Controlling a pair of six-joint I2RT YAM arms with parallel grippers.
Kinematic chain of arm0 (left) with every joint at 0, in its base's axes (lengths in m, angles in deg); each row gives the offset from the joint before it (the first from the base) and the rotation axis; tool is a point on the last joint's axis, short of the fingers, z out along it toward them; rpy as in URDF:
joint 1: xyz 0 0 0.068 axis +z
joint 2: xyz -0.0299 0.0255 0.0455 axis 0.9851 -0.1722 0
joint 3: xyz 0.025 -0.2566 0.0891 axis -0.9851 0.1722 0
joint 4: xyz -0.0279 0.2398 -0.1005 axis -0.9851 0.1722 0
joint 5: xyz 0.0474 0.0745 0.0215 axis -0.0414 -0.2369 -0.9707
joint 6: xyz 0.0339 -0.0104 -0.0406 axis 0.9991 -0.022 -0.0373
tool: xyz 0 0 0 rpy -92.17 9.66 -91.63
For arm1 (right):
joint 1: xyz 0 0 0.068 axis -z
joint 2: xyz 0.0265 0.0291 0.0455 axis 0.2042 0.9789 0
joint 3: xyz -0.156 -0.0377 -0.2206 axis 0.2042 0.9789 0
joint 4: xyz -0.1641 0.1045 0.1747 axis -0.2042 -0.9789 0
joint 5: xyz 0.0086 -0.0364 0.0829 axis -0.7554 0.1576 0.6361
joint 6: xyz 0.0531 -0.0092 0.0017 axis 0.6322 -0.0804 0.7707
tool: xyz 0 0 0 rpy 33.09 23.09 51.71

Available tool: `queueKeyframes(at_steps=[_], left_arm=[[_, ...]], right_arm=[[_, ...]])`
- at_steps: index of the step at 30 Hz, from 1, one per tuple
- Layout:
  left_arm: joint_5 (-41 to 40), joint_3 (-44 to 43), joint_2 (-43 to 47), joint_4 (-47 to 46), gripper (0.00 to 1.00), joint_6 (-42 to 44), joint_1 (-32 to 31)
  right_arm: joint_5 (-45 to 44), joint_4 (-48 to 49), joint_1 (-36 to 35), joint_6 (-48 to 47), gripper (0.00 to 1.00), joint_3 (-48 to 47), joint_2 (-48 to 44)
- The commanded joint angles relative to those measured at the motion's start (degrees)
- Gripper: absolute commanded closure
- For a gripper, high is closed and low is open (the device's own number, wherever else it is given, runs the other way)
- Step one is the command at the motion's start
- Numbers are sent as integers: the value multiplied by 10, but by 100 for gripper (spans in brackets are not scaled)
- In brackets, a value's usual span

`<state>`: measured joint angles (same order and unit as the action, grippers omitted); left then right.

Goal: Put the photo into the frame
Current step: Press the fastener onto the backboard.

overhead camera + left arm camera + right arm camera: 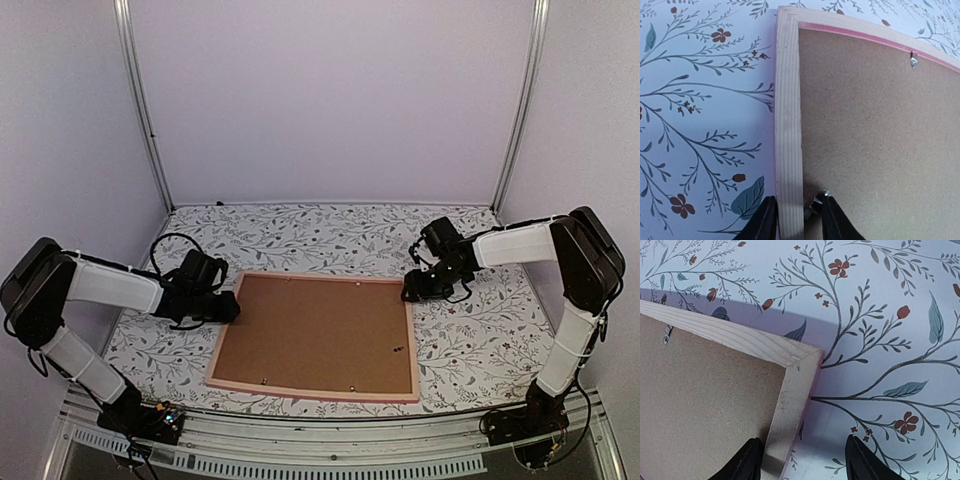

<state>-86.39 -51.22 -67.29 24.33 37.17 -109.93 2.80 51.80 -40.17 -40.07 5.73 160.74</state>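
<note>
Work on the back of the frame seemed to be the step in hand. It lay face down on the flower-patterned table, pale wooden back upward, with the brown backing board seated inside it. The photo showed in none of the views. Whether it sat beneath the board or lay elsewhere could not be told, so it was hard to judge how far the task had got.

The left gripper sat at the frame's left rail, close to the far-left corner. Its fingers straddled the rail, one on the cloth just outside the wood and the other inside on the board, right against a small metal tab. The gap between them was narrow, little more than the rail itself. Whether they pinched the wood or merely bracketed it could not be told.

The right gripper hovered at the far-right corner with its jaws released and wide. One finger was over the board beside the right rail, and the other was over bare cloth, well apart from the wood. It grasped nothing.

The next move, as a judgement only, called for a fine touch on the tabs. Each would have to be turned off the board, or pressed home if the print was in place, while the other arm steadied the frame against sliding on the cloth.
</note>
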Motion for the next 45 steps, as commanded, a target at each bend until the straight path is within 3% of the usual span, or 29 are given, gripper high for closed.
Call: queueKeyframes(at_steps=[1, 11, 14, 22, 27, 35, 45], left_arm=[[-2, 21, 4, 26, 69, -4, 19], [38, 28, 8, 3, 76, -3, 34], [40, 25, 14, 5, 71, -1, 38], [69, 24, 40, 7, 34, -3, 44], [95, 23, 55, 5, 21, 0, 46], [125, 32, 68, 0, 13, 0, 46], [141, 51, 80, -11, 10, -4, 45]], right_arm=[[5, -15, 2, 0, 41, 5, -7], [6, -12, 2, 3, 41, 12, -11], [6, -10, 2, 5, 41, 16, -11], [14, -7, 2, 9, 40, 26, -20], [28, -9, 2, 23, 39, 42, -40], [40, -19, -30, 54, 29, 95, -111], [24, -46, -120, 99, 22, 153, -167]])
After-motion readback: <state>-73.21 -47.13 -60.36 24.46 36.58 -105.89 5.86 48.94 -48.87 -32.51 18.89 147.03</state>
